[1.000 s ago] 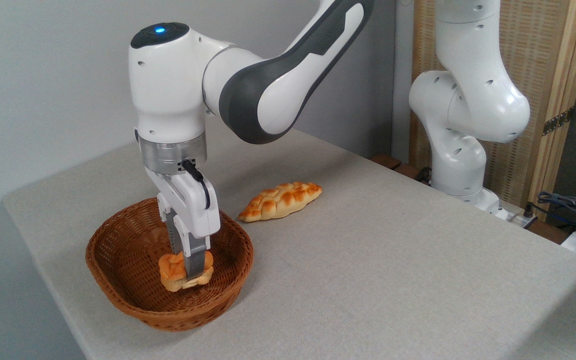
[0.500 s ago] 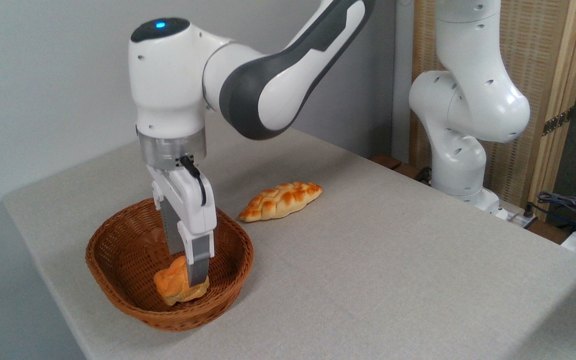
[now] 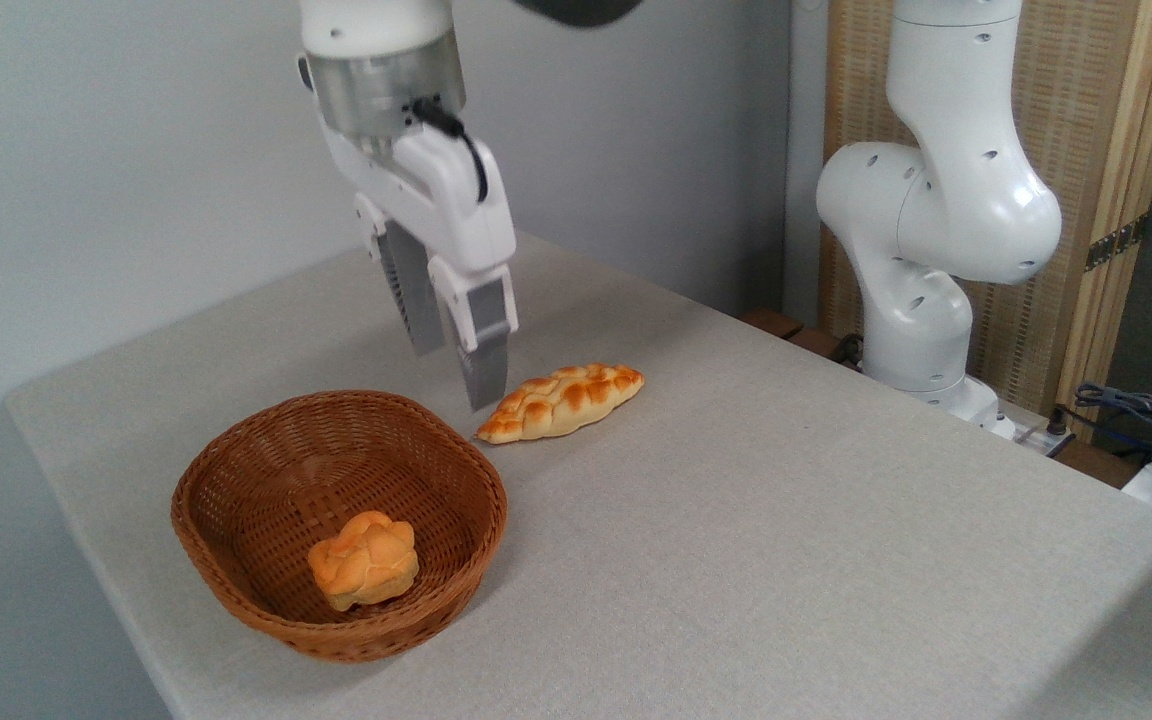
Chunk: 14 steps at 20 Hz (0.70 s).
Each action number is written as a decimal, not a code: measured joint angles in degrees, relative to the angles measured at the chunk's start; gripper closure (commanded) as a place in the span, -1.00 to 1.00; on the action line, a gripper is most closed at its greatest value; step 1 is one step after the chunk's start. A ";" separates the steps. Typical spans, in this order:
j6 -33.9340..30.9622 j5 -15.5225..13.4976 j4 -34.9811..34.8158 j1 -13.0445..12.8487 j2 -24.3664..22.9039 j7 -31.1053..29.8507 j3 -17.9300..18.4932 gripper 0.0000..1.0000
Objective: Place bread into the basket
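Inside the wicker basket [image 3: 236, 470], toward its front wall, the knotted bun [image 3: 363, 559] sits free, while the braided loaf [image 3: 561, 401] lies on the table [image 3: 786, 540] just behind the basket's right rim. It looks light and soft, so a gentle pinch across its lumpy sides would probably hold it without crushing. A second ago the tool [image 3: 456, 375] was clamped on the bun low in the basket; now it hangs high above the basket's back rim, fingers apart and empty.

White arm, grey-fingered gripper [image 3: 456, 375]
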 measured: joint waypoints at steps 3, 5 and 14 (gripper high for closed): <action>-1.86 1.89 1.49 0.30 0.07 -3.64 -2.67 -1.00; -1.86 2.91 1.84 0.47 0.01 -4.47 -3.97 -1.00; -1.86 2.97 2.29 1.54 -0.69 -2.09 -0.50 -1.00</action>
